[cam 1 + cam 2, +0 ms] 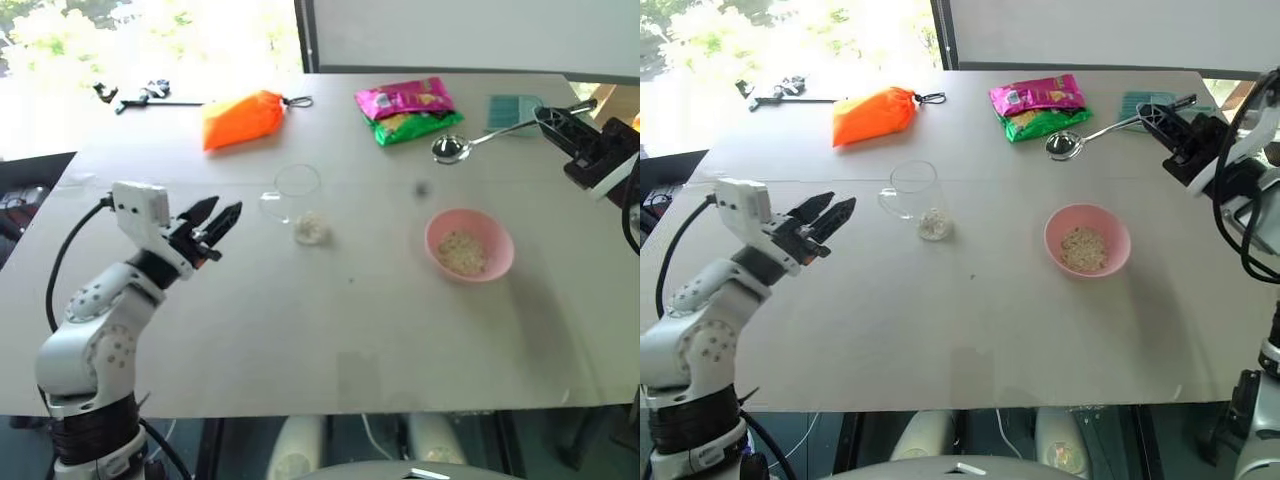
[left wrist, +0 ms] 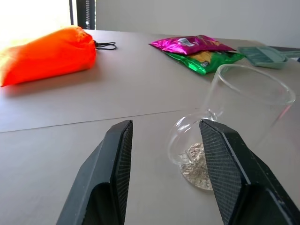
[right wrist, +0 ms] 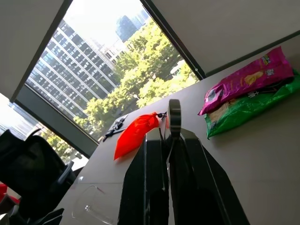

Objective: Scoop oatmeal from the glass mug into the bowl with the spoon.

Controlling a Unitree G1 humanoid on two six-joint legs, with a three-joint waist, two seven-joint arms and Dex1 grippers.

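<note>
It looked like an upper-floor office or test room: a plain pale counter [image 1: 330,330] stood against a large window [image 3: 108,61] overlooking tall office buildings [image 3: 70,70] and treetops, with a black office chair [image 3: 33,173] off to one side.

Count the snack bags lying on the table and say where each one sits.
2: the pink snack bag lies at the table's far side, overlapping the green snack bag beneath it, just behind the spoon. No others seem hidden.
</note>
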